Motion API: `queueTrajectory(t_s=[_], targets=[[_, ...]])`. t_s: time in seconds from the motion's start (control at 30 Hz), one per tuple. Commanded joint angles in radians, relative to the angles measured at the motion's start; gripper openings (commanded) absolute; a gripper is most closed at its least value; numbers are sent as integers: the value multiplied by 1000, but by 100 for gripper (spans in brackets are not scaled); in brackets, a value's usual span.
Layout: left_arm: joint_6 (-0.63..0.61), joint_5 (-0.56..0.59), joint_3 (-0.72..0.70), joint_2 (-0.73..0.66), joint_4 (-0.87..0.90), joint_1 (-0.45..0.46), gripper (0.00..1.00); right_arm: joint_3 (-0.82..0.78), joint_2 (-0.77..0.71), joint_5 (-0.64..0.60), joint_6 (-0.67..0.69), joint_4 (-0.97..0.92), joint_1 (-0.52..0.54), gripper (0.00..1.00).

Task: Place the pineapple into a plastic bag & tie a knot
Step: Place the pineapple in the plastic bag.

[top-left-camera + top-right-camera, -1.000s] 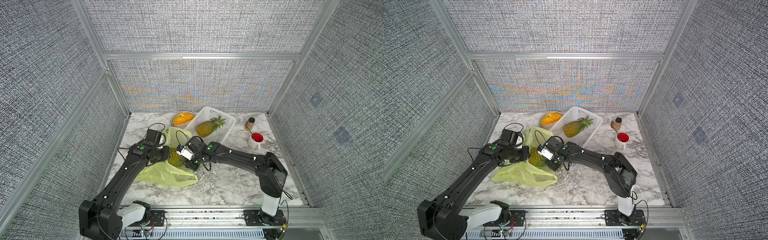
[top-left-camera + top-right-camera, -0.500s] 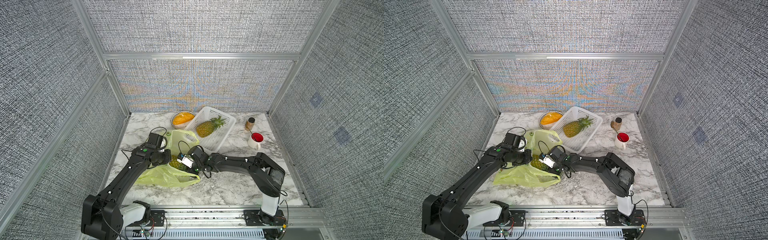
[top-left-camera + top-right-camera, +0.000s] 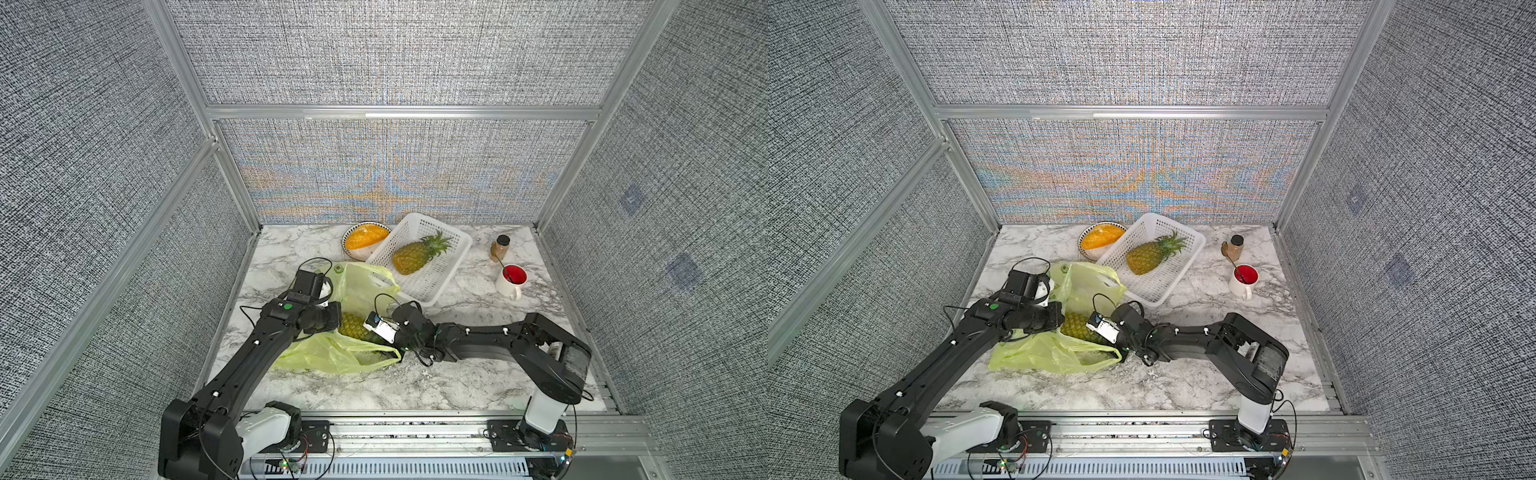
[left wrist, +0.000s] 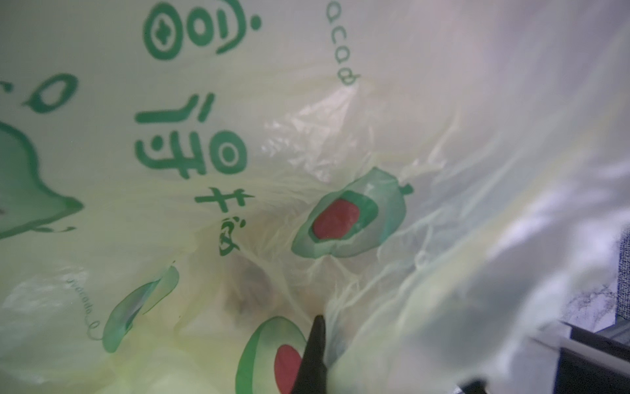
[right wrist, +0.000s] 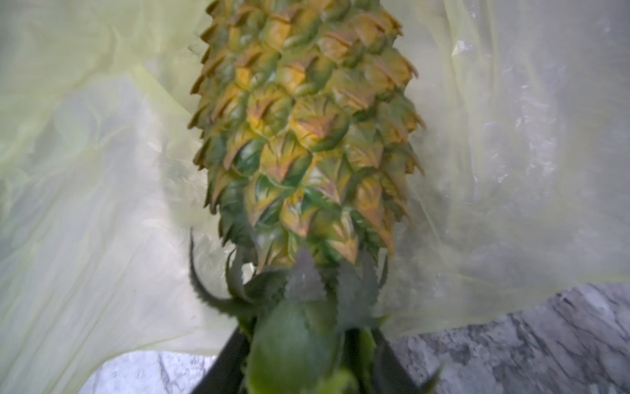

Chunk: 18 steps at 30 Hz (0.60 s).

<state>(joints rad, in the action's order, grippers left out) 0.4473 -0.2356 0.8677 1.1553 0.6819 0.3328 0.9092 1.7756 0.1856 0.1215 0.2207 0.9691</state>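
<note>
Now, at 9 o'clock on the desk point(image 3: 457, 374), the left tool point(image 4: 317, 343) is pinched together on the bag point(image 3: 332, 353) and holds one lip of its mouth up. Its wrist view shows only film and avocado prints around a single black finger. That arm has barely shifted in the last second, while the bag has sagged flatter.

Just right of it, the pineapple point(image 3: 353, 326) lies body-first inside the bag, with film on both sides of it in the right wrist view. It is lower and further in than a second ago. Its crown points to 3 o'clock at the mouth, and the right tool point(image 5: 306, 363) is clamped on those leaves. The right arm has dropped and now lies low along the desk.

I judge the placing nearly done. What is left is to let go, back out towards 3 o'clock, then gather the handles for the knot, which is not yet begun.

Further round, a bowl point(image 3: 345, 243) sits at 11 o'clock, just beside the basket point(image 3: 432, 278) at 12 to 1, which holds a second pineapple point(image 3: 411, 257). A jar point(image 3: 498, 247) and a mug point(image 3: 507, 289) stand near 2 o'clock, well apart from the bag.

The right tool and the crown fill the mouth, so the handles cannot meet until the tool leaves. The bag's far flap stands just beside the basket's near corner, which could crowd a grab there.
</note>
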Motion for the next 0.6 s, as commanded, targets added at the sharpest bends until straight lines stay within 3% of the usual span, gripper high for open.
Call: queueTrajectory(t_s=[0.0,0.03,0.3,0.57], targets=[[-41,-23,-7,-21,-40,0,0,18,-18,7,18,62,1,6],[-49,-29,-9,-28,-47,0,0,26,-29,15,18,47,2,0],[-88,-75,-37,-89,-92,0,0,164,-45,106,15,-115,2,0],[67,-74,-94,-123,-212,0,0,209,52,175,-18,-126,27,0]])
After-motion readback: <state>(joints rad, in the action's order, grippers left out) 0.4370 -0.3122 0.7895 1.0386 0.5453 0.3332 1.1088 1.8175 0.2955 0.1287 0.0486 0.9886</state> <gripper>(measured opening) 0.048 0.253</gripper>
